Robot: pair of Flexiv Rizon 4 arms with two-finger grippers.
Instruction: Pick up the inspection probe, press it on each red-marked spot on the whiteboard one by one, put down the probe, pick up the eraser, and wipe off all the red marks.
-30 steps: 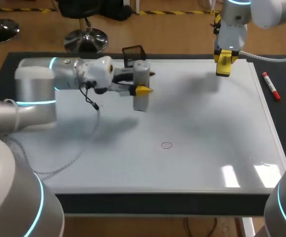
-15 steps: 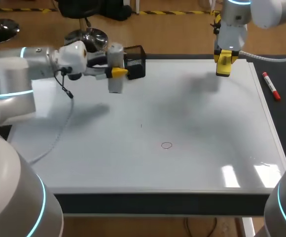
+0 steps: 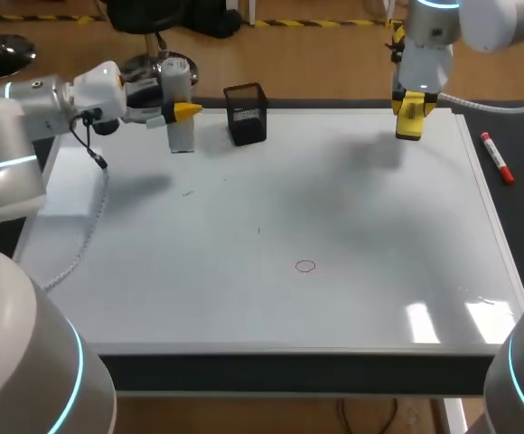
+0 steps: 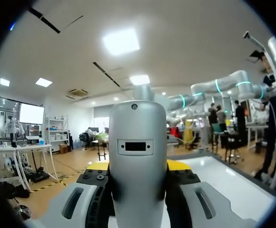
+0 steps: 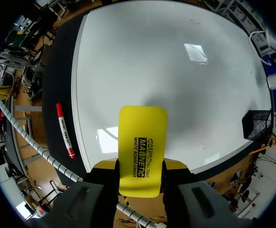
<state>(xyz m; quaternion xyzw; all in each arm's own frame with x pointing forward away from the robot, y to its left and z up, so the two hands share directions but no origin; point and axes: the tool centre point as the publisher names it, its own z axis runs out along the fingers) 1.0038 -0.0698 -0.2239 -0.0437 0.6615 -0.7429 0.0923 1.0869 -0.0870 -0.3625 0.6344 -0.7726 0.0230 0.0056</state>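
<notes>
My left claw (image 3: 182, 112) pinches the grey cylindrical probe (image 3: 182, 137) upright at the far-left of the whiteboard (image 3: 379, 271), beside the black mesh holder (image 3: 247, 115). My right claw (image 5: 139, 167) clamps the flat yellow eraser (image 5: 142, 137). The small red ring mark (image 3: 305, 266) lies left of it, nearer the front edge.

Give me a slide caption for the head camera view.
Left hand holds the grey probe beside the mesh basket; right hand holds the yellow eraser over the whiteboard.

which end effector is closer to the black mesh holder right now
Left. The left end effector, holding the probe, is just beside the black mesh holder at the whiteboard's far edge. The right end effector, holding the eraser, hangs farther off, near the far right corner.
</notes>
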